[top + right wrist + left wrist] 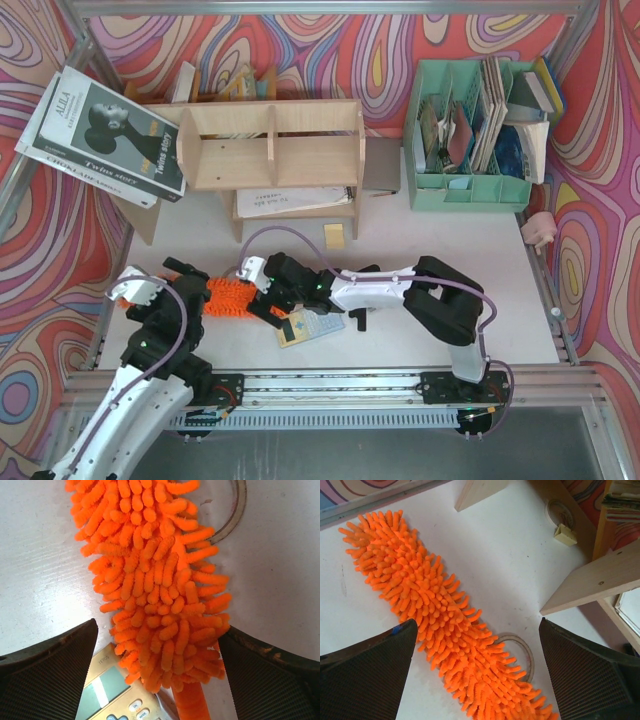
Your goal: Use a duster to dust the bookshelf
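Note:
The orange fluffy duster (232, 296) lies flat on the white table in front of the plywood bookshelf (270, 145). My left gripper (168, 292) hovers over the brush's left part; in the left wrist view it (477, 625) is open, its black pads (367, 675) standing either side of the brush (435, 610). My right gripper (268, 290) is over the brush's right end. In its wrist view it (157, 632) is open and straddles the brush (155, 580) where the orange handle (192, 702) begins. The strands brush its right pad (270, 675).
A calculator (310, 327) lies beside the duster's handle end (110, 690). A clear ring (526, 651) lies under the brush. A mint-green file organiser (470, 135) stands at the back right, a magazine (100, 135) leans at the back left, and a pink object (540, 230) sits at the right edge.

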### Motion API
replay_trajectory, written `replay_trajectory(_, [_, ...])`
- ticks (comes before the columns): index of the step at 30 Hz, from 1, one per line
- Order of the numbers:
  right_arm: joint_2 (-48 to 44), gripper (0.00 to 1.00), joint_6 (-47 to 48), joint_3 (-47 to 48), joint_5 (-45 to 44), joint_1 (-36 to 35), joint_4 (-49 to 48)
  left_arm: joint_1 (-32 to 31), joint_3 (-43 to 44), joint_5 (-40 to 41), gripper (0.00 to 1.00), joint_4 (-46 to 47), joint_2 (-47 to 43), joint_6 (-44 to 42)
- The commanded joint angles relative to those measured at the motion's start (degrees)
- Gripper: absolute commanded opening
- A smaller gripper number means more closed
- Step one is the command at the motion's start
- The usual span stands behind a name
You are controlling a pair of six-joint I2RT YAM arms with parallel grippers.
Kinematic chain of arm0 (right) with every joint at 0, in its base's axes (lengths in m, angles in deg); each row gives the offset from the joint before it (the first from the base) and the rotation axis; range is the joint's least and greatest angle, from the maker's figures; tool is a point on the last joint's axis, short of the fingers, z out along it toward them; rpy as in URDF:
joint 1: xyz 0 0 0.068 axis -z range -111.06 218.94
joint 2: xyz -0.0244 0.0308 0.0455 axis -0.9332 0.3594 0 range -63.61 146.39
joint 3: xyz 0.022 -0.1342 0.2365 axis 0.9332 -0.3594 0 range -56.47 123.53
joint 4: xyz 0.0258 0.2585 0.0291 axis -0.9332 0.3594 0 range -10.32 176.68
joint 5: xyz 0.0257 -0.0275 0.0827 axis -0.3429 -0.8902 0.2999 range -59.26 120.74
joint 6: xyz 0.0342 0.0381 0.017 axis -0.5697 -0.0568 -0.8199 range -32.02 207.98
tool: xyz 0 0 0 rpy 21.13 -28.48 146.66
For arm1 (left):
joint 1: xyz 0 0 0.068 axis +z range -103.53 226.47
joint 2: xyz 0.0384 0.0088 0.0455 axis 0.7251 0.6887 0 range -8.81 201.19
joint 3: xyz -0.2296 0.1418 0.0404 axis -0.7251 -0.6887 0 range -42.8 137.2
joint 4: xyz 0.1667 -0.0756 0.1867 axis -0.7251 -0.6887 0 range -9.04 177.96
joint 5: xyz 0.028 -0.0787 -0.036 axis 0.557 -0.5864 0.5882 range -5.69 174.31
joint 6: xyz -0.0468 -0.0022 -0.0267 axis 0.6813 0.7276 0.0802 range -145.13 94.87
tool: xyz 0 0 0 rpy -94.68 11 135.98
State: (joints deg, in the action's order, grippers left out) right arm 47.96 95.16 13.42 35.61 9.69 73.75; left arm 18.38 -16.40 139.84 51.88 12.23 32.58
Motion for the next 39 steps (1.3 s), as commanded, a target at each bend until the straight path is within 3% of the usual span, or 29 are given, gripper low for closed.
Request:
replay_trajectory(1, [1.9,0.9,2.2,1.4,1.4,-0.1,-2.0,3.3,5.0,-5.4,0.98,-0.8,3.6,1.0])
replay_trajectory(9, [3.7,0.74,2.8,1.9,1.4,0.0,-2.9,10.7,7.4,-13.3,0.98,-1.3,5.6,1.2])
replay_trajectory(30, [-0.4,0.0,6.3,6.4,6.0,0.0,2.3,12.9,7.6,-13.8,0.98,-3.7,9.3,3.7])
replay_trajectory(39, [-4.4,0.0,5.1,5.0,4.0,-0.7,-0.1,15.5,7.5,-19.7,0.98,-2.0,14.7,3.9])
